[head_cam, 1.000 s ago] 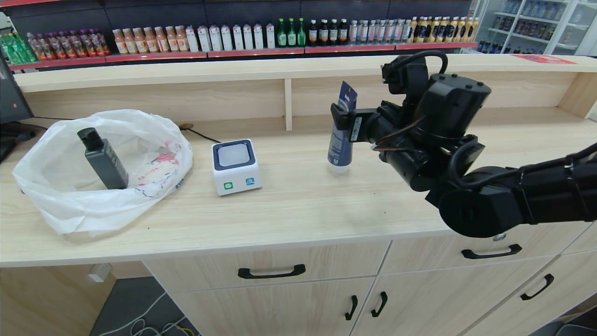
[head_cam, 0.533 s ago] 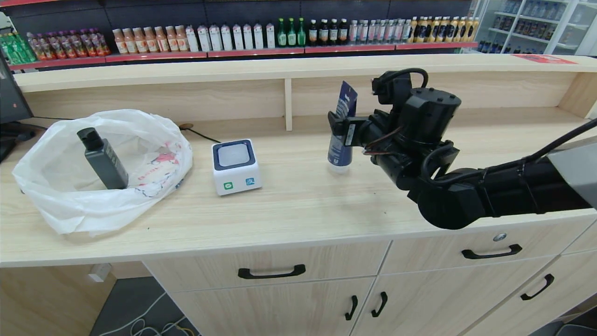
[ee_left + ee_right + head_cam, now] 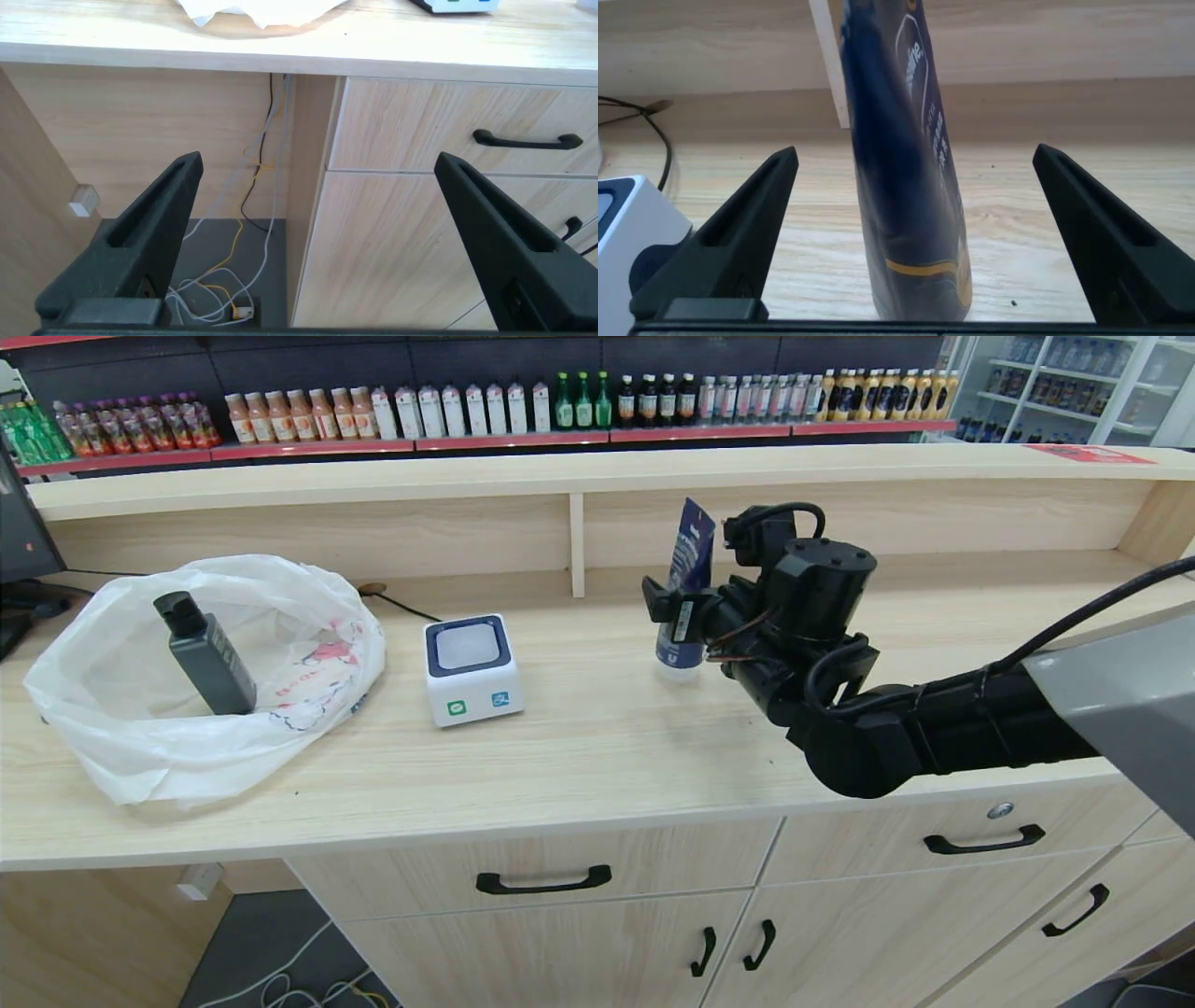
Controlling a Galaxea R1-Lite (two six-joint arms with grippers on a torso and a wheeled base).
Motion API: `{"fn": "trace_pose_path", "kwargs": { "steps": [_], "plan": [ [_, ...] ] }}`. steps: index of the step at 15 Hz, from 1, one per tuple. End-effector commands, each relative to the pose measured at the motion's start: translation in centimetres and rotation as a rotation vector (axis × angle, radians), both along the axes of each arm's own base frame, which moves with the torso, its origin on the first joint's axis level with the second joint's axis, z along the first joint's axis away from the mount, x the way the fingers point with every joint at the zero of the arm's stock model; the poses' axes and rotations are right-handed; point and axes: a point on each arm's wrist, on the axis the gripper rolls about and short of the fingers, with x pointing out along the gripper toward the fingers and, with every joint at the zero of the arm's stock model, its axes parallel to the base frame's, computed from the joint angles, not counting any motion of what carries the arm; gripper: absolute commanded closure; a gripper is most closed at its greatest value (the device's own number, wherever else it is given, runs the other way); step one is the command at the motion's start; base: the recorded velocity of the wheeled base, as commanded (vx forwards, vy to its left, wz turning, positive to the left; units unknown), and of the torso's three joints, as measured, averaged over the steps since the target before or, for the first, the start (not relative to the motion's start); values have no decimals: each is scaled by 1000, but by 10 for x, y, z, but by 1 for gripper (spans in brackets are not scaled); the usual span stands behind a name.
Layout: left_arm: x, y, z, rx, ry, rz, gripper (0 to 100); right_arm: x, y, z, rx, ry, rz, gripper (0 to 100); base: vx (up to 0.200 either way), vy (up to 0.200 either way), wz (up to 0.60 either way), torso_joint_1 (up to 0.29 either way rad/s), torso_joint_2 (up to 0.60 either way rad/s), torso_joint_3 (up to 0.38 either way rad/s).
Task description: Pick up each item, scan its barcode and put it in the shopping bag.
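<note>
Right end effector (image 3: 680,609): fingers spread wide, blue tube (image 3: 693,551) standing between them. In the right wrist view the tube touches neither finger. Tube upright, cap down on the wooden surface (image 3: 597,747), crimped end tilted a little.

White scanner box (image 3: 470,667) sits on the surface to the left of this end effector, apart from it. Farther left, well apart, is the white shopping bag (image 3: 140,747), slumped with its mouth agape. A dark bottle (image 3: 205,653) leans inside the bag.

Left end effector (image 3: 318,163): fingers spread, nothing between them, held low below the surface edge. Cabinet front ahead of it, with a black drawer handle (image 3: 526,142). Loose cables (image 3: 234,280) lie on the floor beneath.
</note>
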Motion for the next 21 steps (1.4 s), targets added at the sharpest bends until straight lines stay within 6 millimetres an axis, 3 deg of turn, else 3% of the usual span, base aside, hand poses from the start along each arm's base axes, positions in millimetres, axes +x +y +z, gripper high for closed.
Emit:
{"fn": "trace_pose_path", "kwargs": {
  "steps": [1, 11, 21],
  "plan": [
    [0, 0, 0, -1, 0, 1, 0, 4, 3, -9, -5, 16, 1, 0, 0, 0, 0, 0, 0, 0],
    [0, 0, 0, -1, 0, 1, 0, 24, 7, -26, 25, 24, 0, 0, 0, 0, 0, 0, 0, 0],
    [0, 0, 0, -1, 0, 1, 0, 33, 4, -26, 53, 15, -12, 0, 0, 0, 0, 0, 0, 0]
  ]
}}
